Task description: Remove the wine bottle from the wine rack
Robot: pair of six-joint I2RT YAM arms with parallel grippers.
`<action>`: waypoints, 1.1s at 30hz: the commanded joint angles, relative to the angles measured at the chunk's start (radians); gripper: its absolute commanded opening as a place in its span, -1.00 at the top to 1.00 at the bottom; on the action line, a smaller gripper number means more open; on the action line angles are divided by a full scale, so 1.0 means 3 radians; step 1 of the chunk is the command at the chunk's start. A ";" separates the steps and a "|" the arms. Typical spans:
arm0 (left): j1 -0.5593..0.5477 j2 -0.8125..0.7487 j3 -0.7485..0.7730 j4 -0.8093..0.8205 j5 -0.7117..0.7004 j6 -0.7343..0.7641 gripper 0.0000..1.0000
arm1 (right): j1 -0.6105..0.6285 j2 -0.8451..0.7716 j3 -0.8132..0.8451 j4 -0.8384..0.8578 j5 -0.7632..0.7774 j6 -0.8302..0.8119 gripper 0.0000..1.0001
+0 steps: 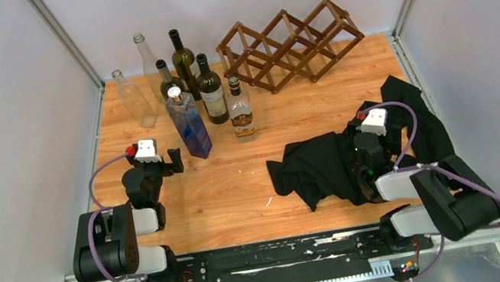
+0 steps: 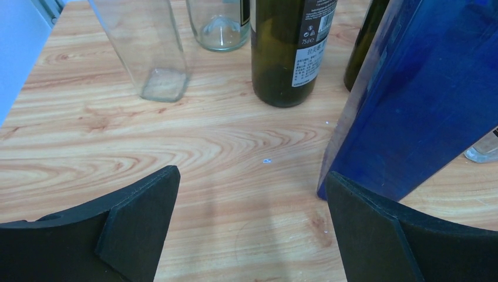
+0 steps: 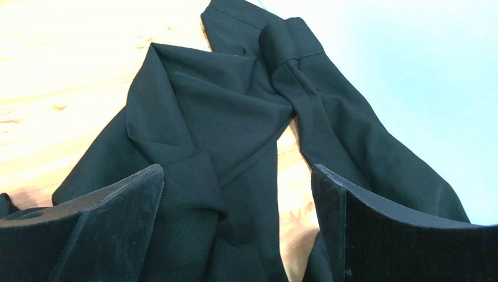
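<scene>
Pincer on the left (image 2: 252,176): gapes at full spread, grips nothing, hovers low over bare wood of the counter (image 1: 240,189), with its right finger just beside the base corner of the blue bottle (image 2: 411,88); cannot tell whether touching. Faces a standing cluster at the back left: a clear glass bottle (image 2: 158,53), a second clear one behind, dark green ones, among them the labelled wine bottle (image 1: 211,89) standing upright on the wood, and a small clear bottle (image 1: 242,111) with a black and amber label. Further right, finds the wine rack (image 1: 290,45) at the back of the counter, right of centre, well apart from both arms, with every diamond cell seen from above open and no bottle lodged inside. Suggests the lifting-off is already done, with the wine bottle now among the standing group. Expect glass: rigid, smooth, slippery, breakable, weighty if filled, prone to swing when held by the neck. Best taken around the straight body at label height, jaws square across the width, not on the tapering shoulder. Ends at the front right with a crumpled black cloth (image 1: 321,167) and, over its folds, the pincer on the right (image 3: 238,173), spread wide and clamping nothing.
</scene>
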 commanded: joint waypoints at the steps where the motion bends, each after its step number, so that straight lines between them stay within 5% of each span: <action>1: -0.0025 0.0004 0.0034 0.0042 -0.0043 0.0037 -1.00 | -0.0060 0.0370 0.0023 0.0888 -0.0118 -0.0280 -0.99; 8: -0.0027 0.0009 0.0045 0.0032 -0.0022 0.0051 -1.00 | -0.0111 0.0539 0.0346 0.0383 -0.0658 -0.0442 -1.00; 14: -0.0023 0.0005 0.0051 0.0015 -0.0021 0.0057 -1.00 | -0.0438 0.0672 0.0982 -0.0828 -0.1188 -0.0157 -1.00; 19: -0.0025 0.0006 0.0051 0.0019 -0.0021 0.0058 -1.00 | -0.0522 0.0347 0.0336 -0.0044 -0.1224 -0.0038 -1.00; 21: -0.0029 0.0008 0.0048 0.0020 -0.0021 0.0058 -1.00 | -0.0609 0.0411 -0.0132 0.0757 -0.1830 -0.0149 -1.00; 23: -0.0028 0.0005 0.0048 0.0021 -0.0021 0.0057 -1.00 | -0.0557 0.0815 -0.0346 0.1912 -0.1785 -0.0312 -1.00; 26: -0.0030 0.0005 0.0051 0.0021 -0.0019 0.0057 -1.00 | -0.0471 0.0619 0.0024 0.0842 -0.1545 -0.0285 -1.00; 28: -0.0028 0.0007 0.0048 0.0019 -0.0020 0.0057 -1.00 | -0.0706 0.0519 0.0268 0.0240 -0.1888 -0.0070 -1.00; 33: -0.0031 0.0012 0.0058 0.0002 -0.0021 0.0062 -1.00 | -0.0751 0.0527 0.0264 0.0278 -0.1938 -0.0075 -1.00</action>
